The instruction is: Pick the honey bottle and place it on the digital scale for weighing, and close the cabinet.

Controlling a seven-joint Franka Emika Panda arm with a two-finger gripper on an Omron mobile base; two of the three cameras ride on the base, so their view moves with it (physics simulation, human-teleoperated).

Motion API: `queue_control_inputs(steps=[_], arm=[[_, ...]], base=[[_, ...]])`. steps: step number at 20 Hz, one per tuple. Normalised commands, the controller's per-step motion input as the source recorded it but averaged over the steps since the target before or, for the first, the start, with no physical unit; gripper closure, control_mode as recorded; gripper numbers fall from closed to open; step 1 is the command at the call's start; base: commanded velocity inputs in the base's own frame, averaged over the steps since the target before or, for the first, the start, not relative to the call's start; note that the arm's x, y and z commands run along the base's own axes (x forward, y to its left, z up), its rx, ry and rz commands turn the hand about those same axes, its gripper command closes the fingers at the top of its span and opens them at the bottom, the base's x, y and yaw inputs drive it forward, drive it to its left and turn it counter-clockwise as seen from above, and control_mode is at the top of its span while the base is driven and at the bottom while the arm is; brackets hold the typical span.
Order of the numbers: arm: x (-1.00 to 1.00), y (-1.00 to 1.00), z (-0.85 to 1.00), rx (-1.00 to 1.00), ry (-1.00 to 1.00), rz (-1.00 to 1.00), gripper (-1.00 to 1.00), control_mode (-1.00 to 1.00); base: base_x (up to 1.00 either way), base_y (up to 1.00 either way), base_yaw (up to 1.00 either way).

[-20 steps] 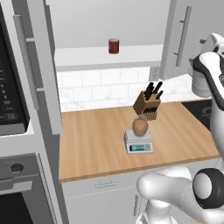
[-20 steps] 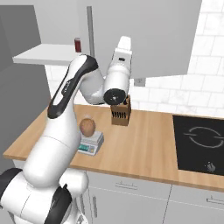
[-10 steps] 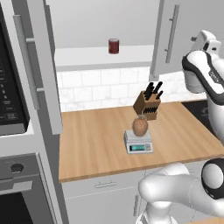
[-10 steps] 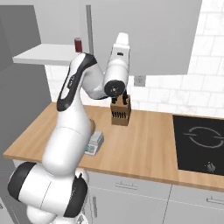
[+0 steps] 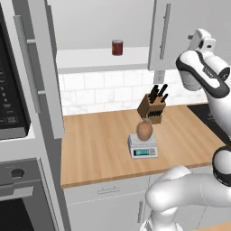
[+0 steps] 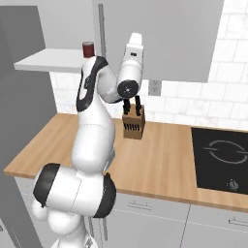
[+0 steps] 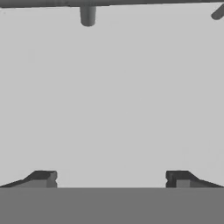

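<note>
One honey bottle (image 5: 144, 131) upright on digital scale (image 5: 142, 146).

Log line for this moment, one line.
honey bottle: on digital scale | cabinet: open | tool: open, facing door | dark red jar: on shelf

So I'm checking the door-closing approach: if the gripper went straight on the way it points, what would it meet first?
Most likely the flat grey cabinet door: it faces the open gripper, with the bar handle off toward the view's top edge. How near is unclear.
</note>
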Motion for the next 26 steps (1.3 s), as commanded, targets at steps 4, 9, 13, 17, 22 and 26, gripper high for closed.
queue_control_inputs(steps=[4, 9, 13, 17, 22, 26], arm=[[0.76, 0.12, -0.19, 0.00, 0.00, 0.00, -1.00, -1.00], [1.00, 0.12, -0.44, 0.00, 0.00, 0.00, -1.00, -1.00], [0.58, 0.07, -0.27, 0.00, -0.03, 0.00, -1.00, -1.00], [-0.98, -0.01, 0.04, 0.01, -0.23, -0.01, -1.00, -1.00], [-1.00, 0.13, 0.00, 0.12, -0.37, -0.01, -1.00, -1.00], [-0.98, 0.58, 0.00, 0.02, -0.36, 0.00, -1.00, -1.00]], base=[[0.00, 0.00, 0.00], [0.00, 0.00, 0.00], [0.00, 0.00, 0.00], [0.00, 0.00, 0.00], [0.00, 0.00, 0.00], [0.00, 0.00, 0.00]])
